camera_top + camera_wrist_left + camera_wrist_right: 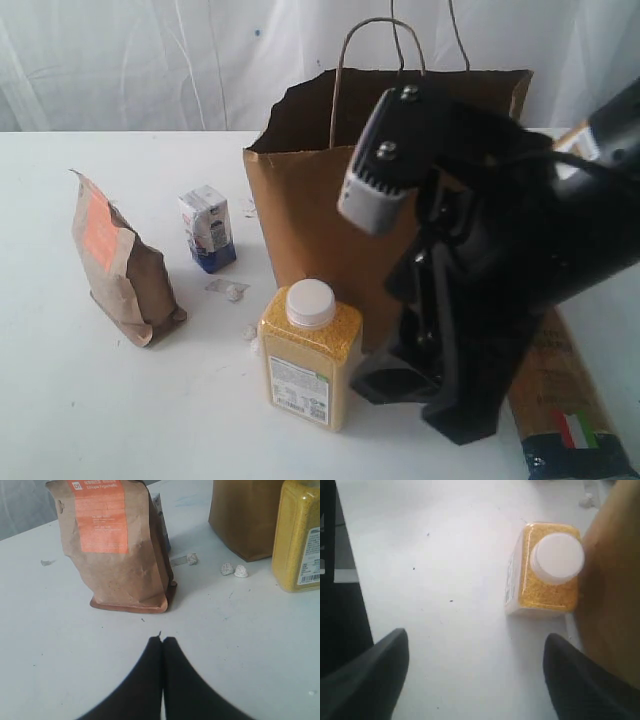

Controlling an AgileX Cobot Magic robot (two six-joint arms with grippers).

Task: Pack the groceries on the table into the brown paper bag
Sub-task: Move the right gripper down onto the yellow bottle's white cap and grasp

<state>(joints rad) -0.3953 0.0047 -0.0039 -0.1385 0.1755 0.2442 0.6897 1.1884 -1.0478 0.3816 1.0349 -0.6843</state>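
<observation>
The brown paper bag (320,200) stands upright and open-topped at the middle of the table (100,400). Just in front of it stands the yellow-grain bottle (310,355) with its white cap. Left of the bag are the orange-labelled pouch (120,265) and the small white-blue carton (208,228). The spaghetti packet (565,400) lies at the right, partly behind my right arm. My right gripper (476,636) hangs open and empty above the table beside the bottle (545,570) and the bag (615,580). My left gripper (163,640) is shut and empty, low over the table facing the pouch (115,545).
Small crumpled paper scraps (228,290) lie between the carton and the bottle. The table's edge, with dark floor beyond (335,605), shows in the right wrist view. A white curtain hangs behind the table.
</observation>
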